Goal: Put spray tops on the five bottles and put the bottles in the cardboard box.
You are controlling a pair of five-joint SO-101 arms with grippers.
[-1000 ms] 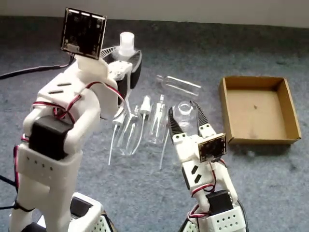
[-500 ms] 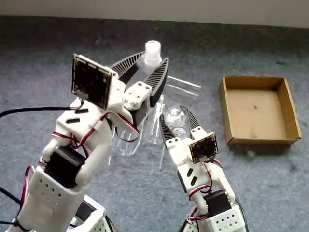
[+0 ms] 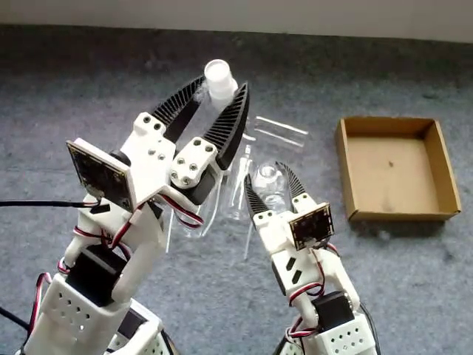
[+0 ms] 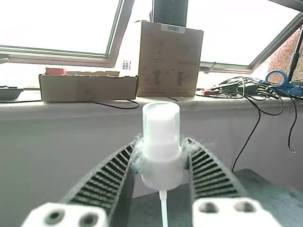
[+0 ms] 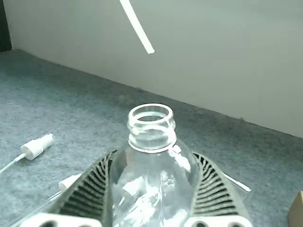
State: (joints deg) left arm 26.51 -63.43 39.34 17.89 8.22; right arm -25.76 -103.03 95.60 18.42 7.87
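Note:
My left gripper (image 3: 216,103) is raised high and shut on a white spray top (image 3: 219,78) (image 4: 161,146), whose thin dip tube (image 4: 163,208) hangs down between the fingers. My right gripper (image 3: 271,183) is shut on a clear open-necked bottle (image 3: 269,181) (image 5: 151,165) held upright, just right of and below the left gripper. The end of the dip tube (image 5: 137,27) hangs above the bottle's neck in the right wrist view. More clear bottles (image 3: 239,185) lie on the carpet between the arms. The cardboard box (image 3: 395,168) stands to the right, with nothing in it.
Loose spray tops (image 5: 35,146) with tubes lie on the grey carpet near the bottles. Another clear bottle (image 3: 277,133) lies farther back. A pale wall bounds the far edge of the carpet. Bare carpet lies in front of the box.
My left arm swung right and tipped over, carrying the spray top from the back left toward the bottle. My right gripper stayed shut on the bottle and shifted slightly left.

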